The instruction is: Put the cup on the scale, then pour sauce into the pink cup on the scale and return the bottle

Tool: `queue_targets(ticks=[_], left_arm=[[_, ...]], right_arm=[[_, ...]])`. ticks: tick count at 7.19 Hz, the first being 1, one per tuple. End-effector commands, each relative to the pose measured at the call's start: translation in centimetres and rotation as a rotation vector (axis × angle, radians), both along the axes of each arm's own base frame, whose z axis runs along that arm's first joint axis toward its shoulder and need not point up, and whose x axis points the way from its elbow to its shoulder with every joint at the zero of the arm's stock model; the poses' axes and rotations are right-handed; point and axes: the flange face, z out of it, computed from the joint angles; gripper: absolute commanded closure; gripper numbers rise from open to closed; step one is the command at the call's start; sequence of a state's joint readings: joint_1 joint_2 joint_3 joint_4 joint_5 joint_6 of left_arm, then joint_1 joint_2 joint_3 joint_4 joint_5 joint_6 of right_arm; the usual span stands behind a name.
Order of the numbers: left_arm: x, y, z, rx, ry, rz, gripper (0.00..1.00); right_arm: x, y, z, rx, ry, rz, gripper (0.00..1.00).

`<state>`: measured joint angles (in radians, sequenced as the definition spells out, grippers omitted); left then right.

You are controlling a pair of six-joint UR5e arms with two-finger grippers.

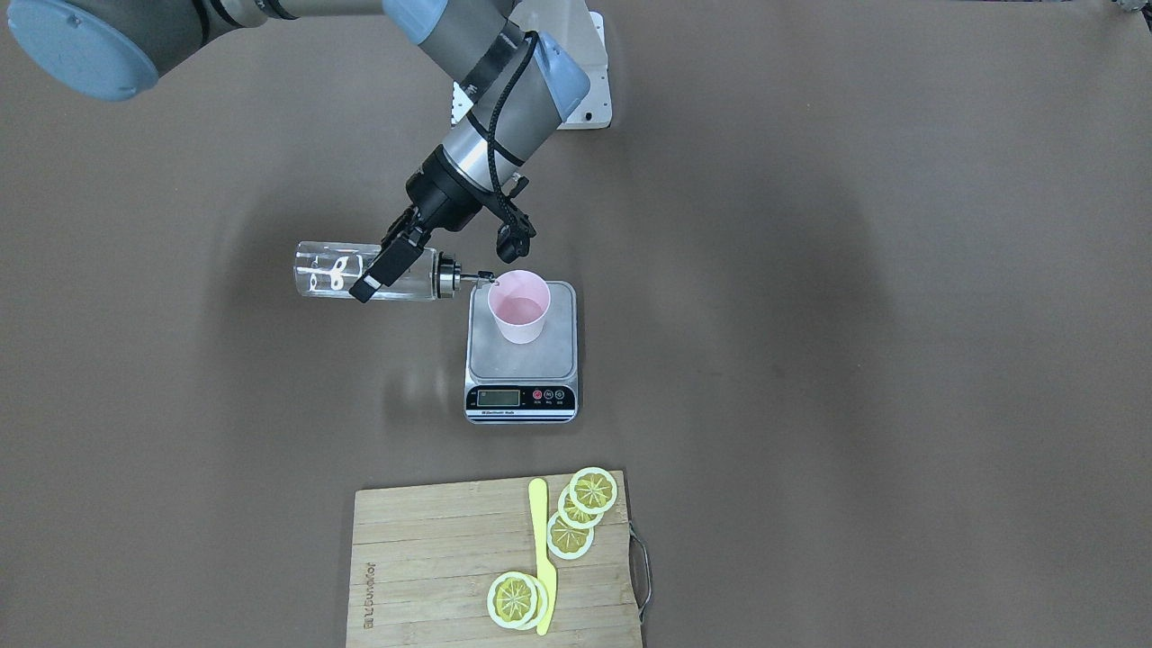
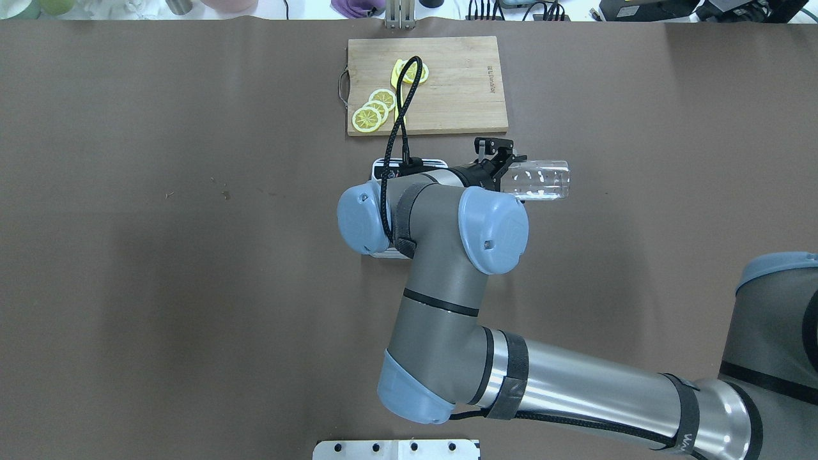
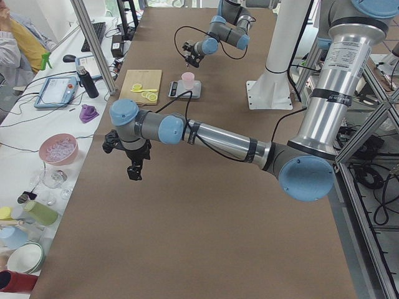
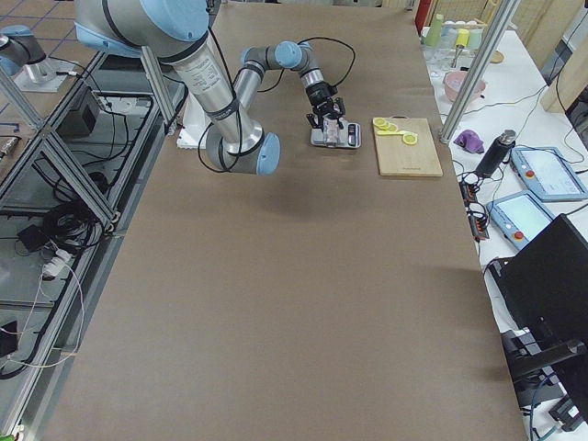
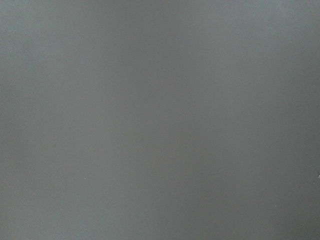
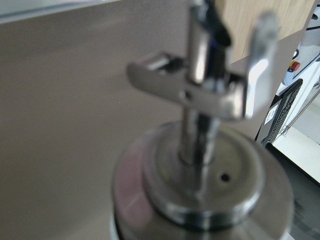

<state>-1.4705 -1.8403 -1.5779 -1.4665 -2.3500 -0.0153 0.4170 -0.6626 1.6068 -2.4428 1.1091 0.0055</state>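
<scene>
The pink cup (image 1: 519, 306) stands upright on the steel platform of the scale (image 1: 522, 364). My right gripper (image 1: 389, 264) is shut on the clear glass bottle (image 1: 328, 270), which lies nearly horizontal. Its metal spout (image 1: 474, 279) reaches the cup's rim. The sauce is too clear to make out. In the overhead view my right arm hides the cup and most of the scale, while the bottle (image 2: 540, 180) sticks out to the right. The right wrist view is filled by the collar and spout (image 6: 200, 95). My left gripper (image 3: 135, 169) hangs over bare table far from the scale; I cannot tell its state.
A bamboo cutting board (image 1: 432, 558) with lemon slices (image 1: 592, 490) and a yellow knife (image 1: 542, 549) lies past the scale. The arm's mounting plate (image 1: 589, 90) sits behind it. A cluttered side table (image 3: 56, 124) and a person's sleeve (image 3: 12, 53) border the far edge.
</scene>
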Motion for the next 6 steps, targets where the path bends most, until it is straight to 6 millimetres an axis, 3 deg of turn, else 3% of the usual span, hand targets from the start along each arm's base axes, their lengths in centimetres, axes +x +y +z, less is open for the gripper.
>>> queue_targets(ticks=[1,6], left_arm=[[-0.04,0.04,0.04,-0.001,0.000,-0.001,0.02],[-0.04,0.04,0.04,-0.001,0.000,-0.001,0.02]], right_arm=[[-0.44,-0.23,-0.23,0.007,0.021,-0.008,1.00],[-0.48,-0.31,-0.56,0.009,0.030,-0.008,1.00]])
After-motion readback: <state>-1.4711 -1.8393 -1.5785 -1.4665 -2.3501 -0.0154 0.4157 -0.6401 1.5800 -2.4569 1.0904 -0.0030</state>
